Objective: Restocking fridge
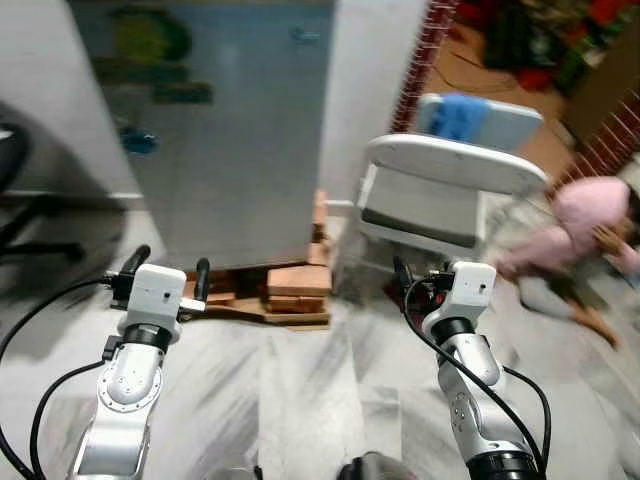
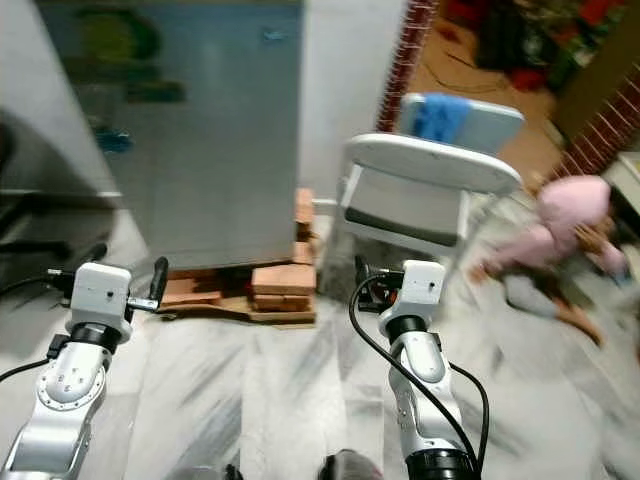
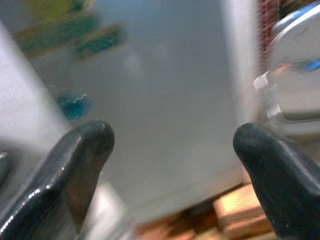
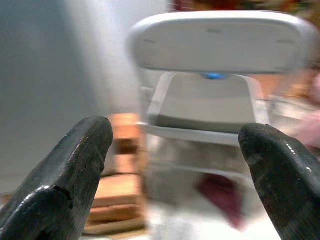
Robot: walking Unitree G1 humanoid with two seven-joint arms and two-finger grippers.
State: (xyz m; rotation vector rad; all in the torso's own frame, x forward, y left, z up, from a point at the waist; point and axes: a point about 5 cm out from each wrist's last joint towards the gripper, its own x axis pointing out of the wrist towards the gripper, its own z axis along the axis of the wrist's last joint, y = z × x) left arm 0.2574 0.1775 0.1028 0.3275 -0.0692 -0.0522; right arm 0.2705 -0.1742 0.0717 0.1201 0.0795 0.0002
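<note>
The grey fridge (image 1: 235, 140) stands straight ahead with its door closed and blurred coloured magnets on the front. It rests on a stack of bricks and boards (image 1: 290, 290). My left gripper (image 1: 170, 262) is raised in front of the fridge's lower left part, some way off. It is open with nothing between its fingers (image 3: 82, 160). My right gripper (image 4: 175, 145) is raised at the right, pointing at a white plastic chair (image 1: 445, 185), and is open and empty too.
The white chair stands right of the fridge, close to a white wall corner. Behind it is a second chair with a blue cloth (image 1: 460, 115). A person in pink (image 1: 590, 225) is low on the floor at the right. A black office chair (image 1: 15, 165) is at far left.
</note>
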